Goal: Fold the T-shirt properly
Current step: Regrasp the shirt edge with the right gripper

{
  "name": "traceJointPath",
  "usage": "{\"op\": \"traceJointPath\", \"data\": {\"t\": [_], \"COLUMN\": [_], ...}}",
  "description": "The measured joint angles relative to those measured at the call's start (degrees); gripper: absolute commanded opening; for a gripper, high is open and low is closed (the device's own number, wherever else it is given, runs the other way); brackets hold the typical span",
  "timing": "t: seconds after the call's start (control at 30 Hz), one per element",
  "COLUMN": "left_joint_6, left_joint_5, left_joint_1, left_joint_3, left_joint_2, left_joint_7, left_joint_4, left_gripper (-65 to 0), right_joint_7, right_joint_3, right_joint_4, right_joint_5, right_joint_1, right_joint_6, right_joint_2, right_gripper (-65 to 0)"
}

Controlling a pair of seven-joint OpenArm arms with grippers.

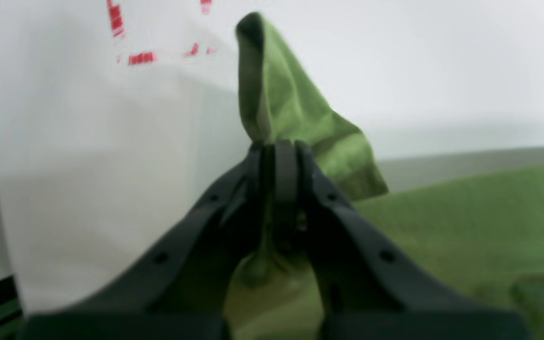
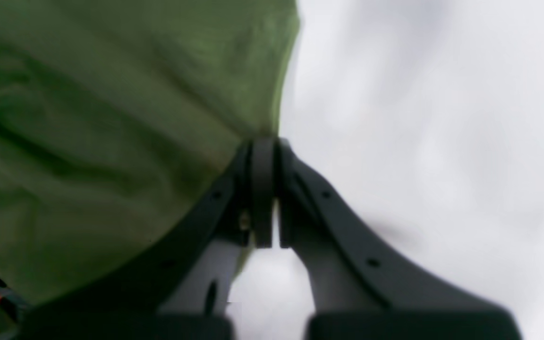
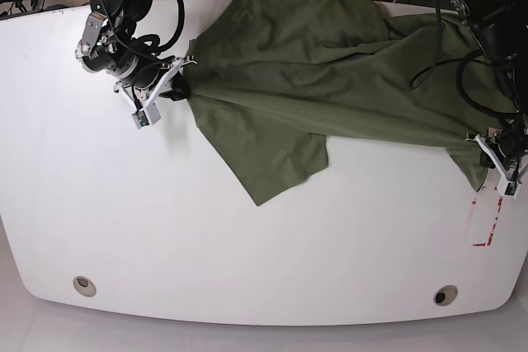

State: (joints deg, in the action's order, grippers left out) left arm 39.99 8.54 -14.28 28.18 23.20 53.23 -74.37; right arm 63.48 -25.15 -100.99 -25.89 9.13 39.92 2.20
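Observation:
The olive-green T-shirt [image 3: 330, 55] lies wrinkled across the back half of the white table [image 3: 206, 237], with one flap reaching toward the middle. In the base view my right gripper [image 3: 176, 88] is at the shirt's left edge, shut on the T-shirt. Its wrist view shows the black jaws closed where the cloth edge [image 2: 158, 118] meets the right gripper [image 2: 265, 141]. My left gripper [image 3: 480, 144] pinches the shirt's right edge. In its wrist view the left gripper [image 1: 279, 144] is shut on a fold of green cloth [image 1: 291, 108] that stands up above the tips.
Red tape marks [image 3: 487, 216] lie on the table just in front of the left gripper, also visible as red marks [image 1: 142, 57]. Two round holes [image 3: 82, 284] [image 3: 445, 295] sit near the front edge. Cables [image 3: 429, 55] hang over the back right.

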Motion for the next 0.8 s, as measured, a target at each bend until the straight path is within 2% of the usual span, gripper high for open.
{"op": "traceJointPath", "data": {"t": [0.07,0.17,0.2,0.37,0.63,0.8], "left_joint_6": [0.0,0.0,0.0,0.0,0.0,0.0], "left_joint_5": [-0.1,0.1,0.0,0.0,0.1,0.1], "left_joint_1": [0.4,1.1,1.5,3.1,3.4,3.3], "left_joint_3": [0.3,0.3,0.3,0.4,0.4,0.4], "left_joint_2": [0.1,0.1,0.0,0.0,0.0,0.0], "left_joint_7": [-0.1,-0.2,-0.1,-0.1,-0.1,-0.1], "left_joint_4": [-0.9,-1.1,-1.1,-1.2,-1.2,-1.2], "left_gripper": [-65.0,-65.0,-65.0,-65.0,-65.0,-65.0], "right_joint_7": [0.0,-0.1,-0.2,0.0,0.0,-0.4], "right_joint_3": [0.0,-0.1,0.0,0.0,0.0,0.0], "right_joint_4": [-0.7,-0.8,-0.8,-0.8,3.8,7.5], "right_joint_5": [0.1,0.1,0.0,0.2,0.2,-0.3], "right_joint_1": [-0.3,-1.0,-1.0,-0.8,-2.4,-4.0], "right_joint_6": [0.0,0.0,0.0,0.0,0.0,0.1], "right_joint_2": [0.5,0.5,0.5,0.4,-0.5,-1.1], "right_gripper": [-59.5,-44.2,-41.9,-37.6,-23.0,-22.7]}}
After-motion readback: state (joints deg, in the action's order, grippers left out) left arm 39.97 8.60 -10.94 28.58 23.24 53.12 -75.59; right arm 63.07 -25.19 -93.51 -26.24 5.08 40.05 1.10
